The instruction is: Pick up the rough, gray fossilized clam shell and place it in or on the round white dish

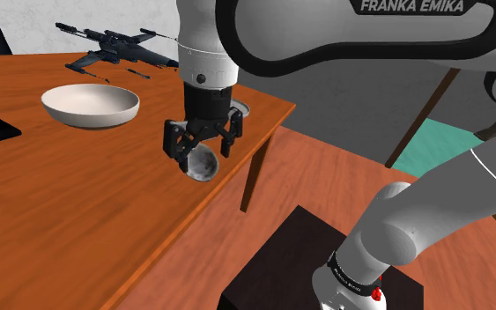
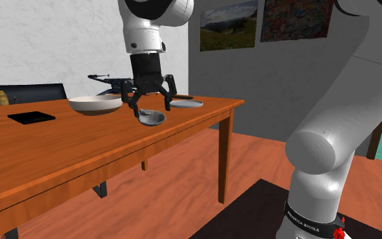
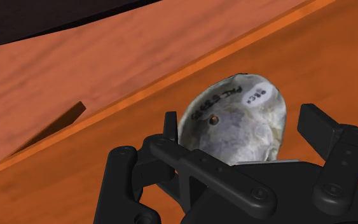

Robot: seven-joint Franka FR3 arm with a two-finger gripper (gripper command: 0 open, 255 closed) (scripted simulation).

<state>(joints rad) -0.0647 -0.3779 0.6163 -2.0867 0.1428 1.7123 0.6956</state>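
Black two-finger gripper (image 1: 202, 164) hangs over the brown wooden table (image 1: 52, 202), right at the edge facing the stand. Open jaws have the rough grey clam shell (image 3: 234, 121) btwn them, hollow side w/ small dark markings facing the wrist cam. Can't tell if the shell touches the tabletop. Round white dish (image 1: 87, 119) sits further in, well apart from the shell, towards the far edge. Dark model fighter plane (image 1: 118, 48) just behind the dish. Flat black slab (image 2: 31, 117) on the table left of the dish; small flat grey plate (image 2: 186, 104) near the table corner.
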